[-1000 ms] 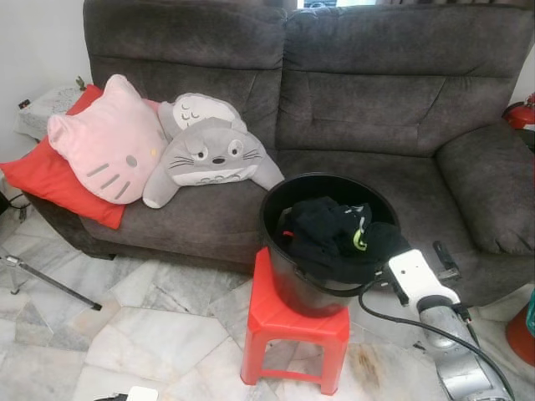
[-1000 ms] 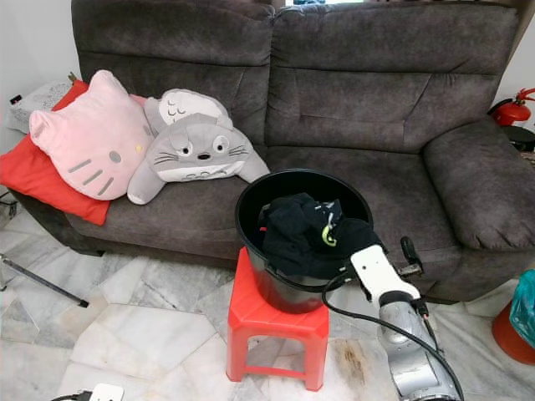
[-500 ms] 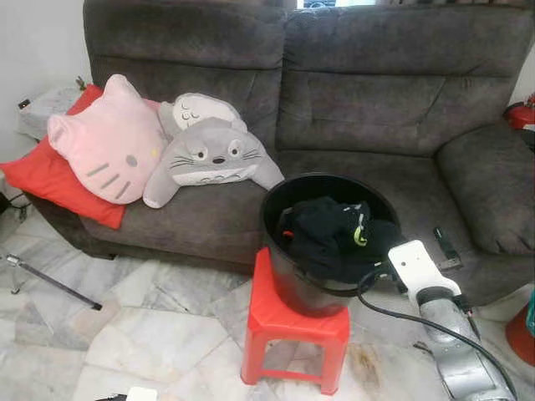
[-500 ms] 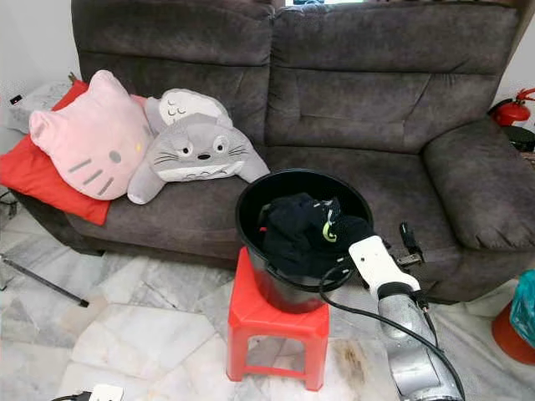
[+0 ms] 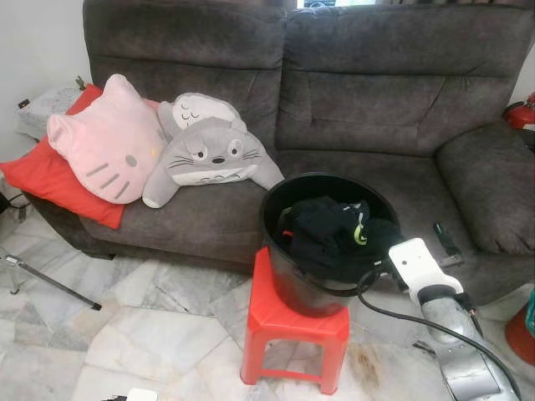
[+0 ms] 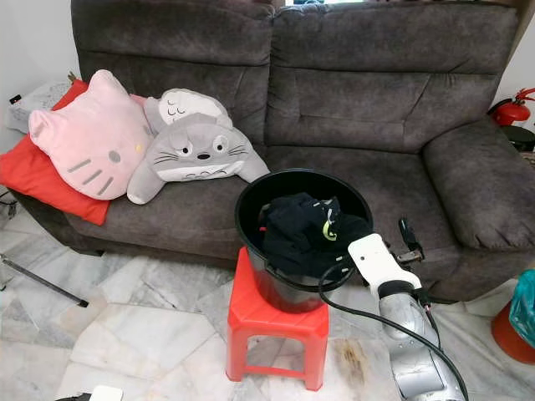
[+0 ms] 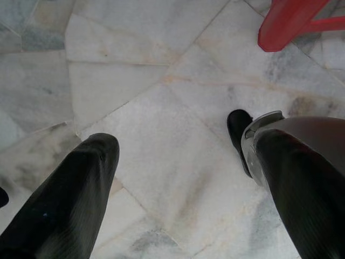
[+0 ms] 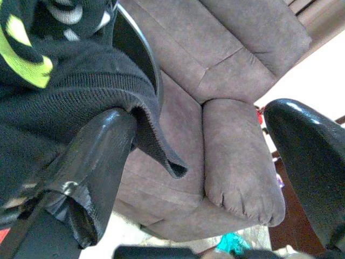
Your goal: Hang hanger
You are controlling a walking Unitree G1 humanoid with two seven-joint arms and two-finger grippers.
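The right pincer (image 8: 205, 156), fingers spread wide and holding nothing, has risen a little beside the round black plastic bucket (image 5: 288, 276) of dark clothes (image 5: 330, 230) on the red plastic stool (image 5: 292, 330), before the grey fabric sofa (image 5: 351, 109) on the marble floor (image 5: 150, 326); the left pincer (image 7: 183, 162) hangs open.

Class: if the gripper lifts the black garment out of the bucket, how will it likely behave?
The black garment lies crumpled and drapes over the bucket rim, so it is probably floppy and will sag. Its knit edge folds over one finger of the right gripper, suggesting light, unslippery cloth.
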